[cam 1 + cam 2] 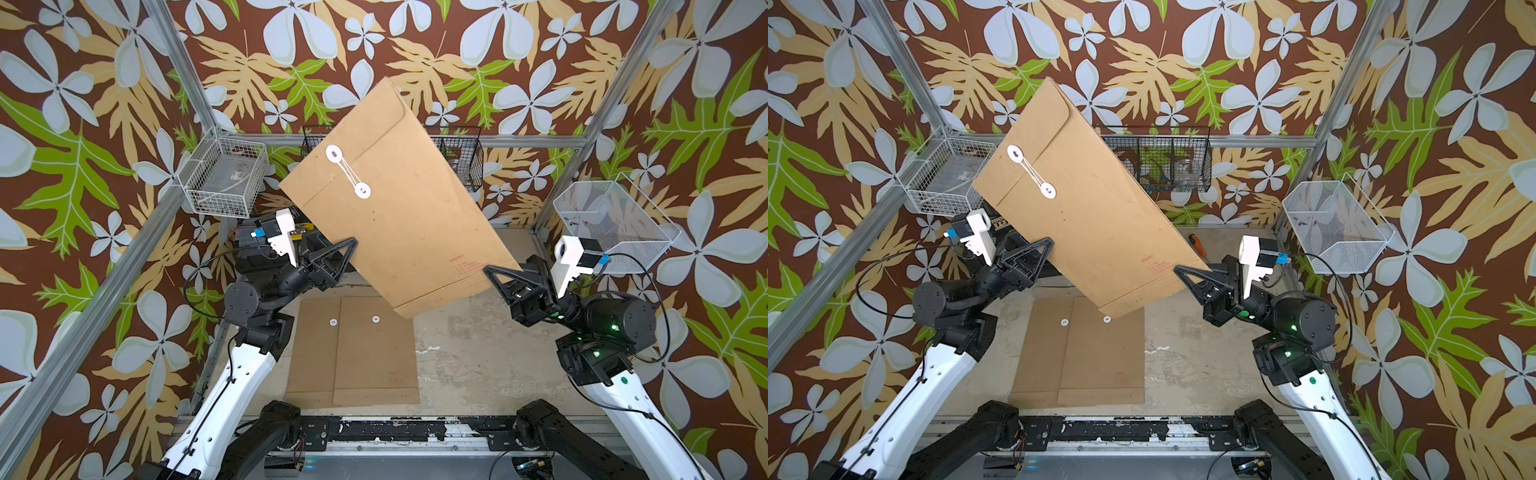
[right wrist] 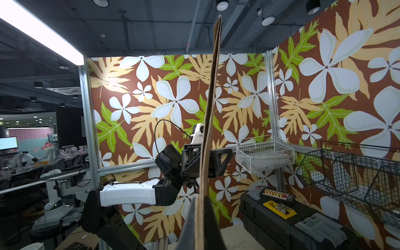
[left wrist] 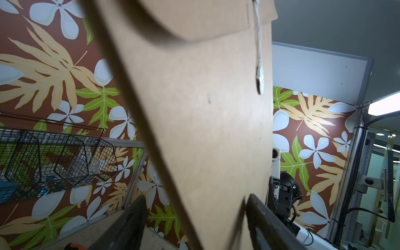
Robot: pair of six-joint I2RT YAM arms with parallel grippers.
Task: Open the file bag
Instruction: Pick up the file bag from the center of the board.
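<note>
In both top views, the raised file bag [image 1: 399,199] is covering part of the black wire basket [image 1: 461,162] and the upper right corner of the right flat bag beneath it. Its red print [image 1: 463,266] is appearing too small to read. One finger of the left gripper [image 1: 354,246] is lying hidden behind the bag. In the left wrist view, the picture's edges are cutting the bag off, and the fingers [image 3: 134,216] are showing blurred.
</note>
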